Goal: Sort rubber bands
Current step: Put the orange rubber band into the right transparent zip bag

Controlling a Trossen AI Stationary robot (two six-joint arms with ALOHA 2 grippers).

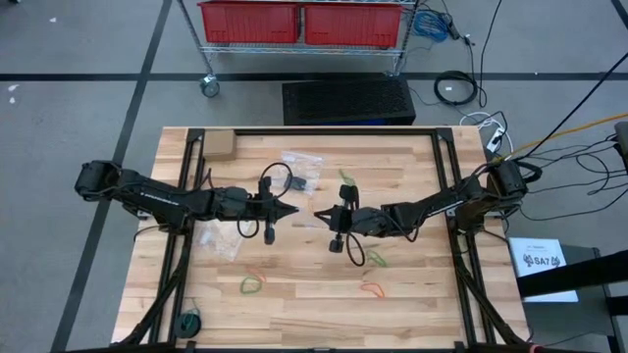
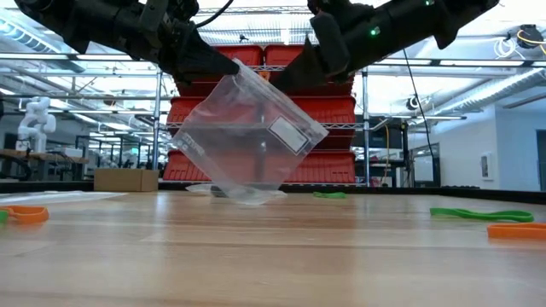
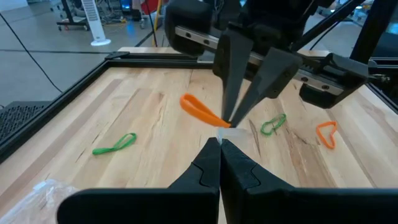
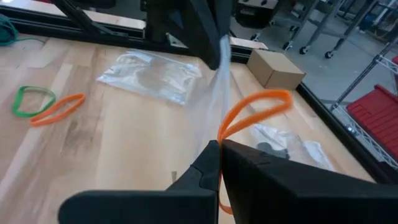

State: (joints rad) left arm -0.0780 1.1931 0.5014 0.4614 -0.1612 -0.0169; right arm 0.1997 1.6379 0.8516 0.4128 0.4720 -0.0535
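Over the middle of the table my left gripper [image 1: 294, 209] and right gripper [image 1: 316, 214] meet tip to tip, both shut. A clear zip bag [image 2: 247, 136] with a white label hangs tilted from my left gripper [image 3: 219, 144]. My right gripper [image 4: 217, 148] is shut on an orange rubber band [image 4: 258, 102] right beside the bag's upper edge [image 4: 219, 74]. More rubber bands lie loose on the wood: green ones [image 1: 253, 284] [image 1: 376, 258] [image 1: 345, 178] and two orange ones [image 1: 371, 288]. My left gripper pinches the clear bag's upper edge [image 2: 232, 75] between its two fingertips, coming nearly level from the table's left. The bag hangs below, tilted, one corner lowest [image 2: 252, 200]; whether that corner rests on the table cannot be told. My right gripper pinches the orange rubber band between its fingertips [image 4: 219, 142], coming nearly level from the table's right. The band's loop [image 3: 198, 108] sticks out free beyond the tips, clear of the table. Whether the fingers also touch the bag's edge cannot be told.
Two more clear bags lie flat on the table, one toward the far edge [image 1: 299, 162] and one under the left arm [image 1: 218, 238]. A small cardboard box [image 1: 218, 145] sits at the far left corner. A dark green bundle [image 1: 189, 322] lies at the near left edge.
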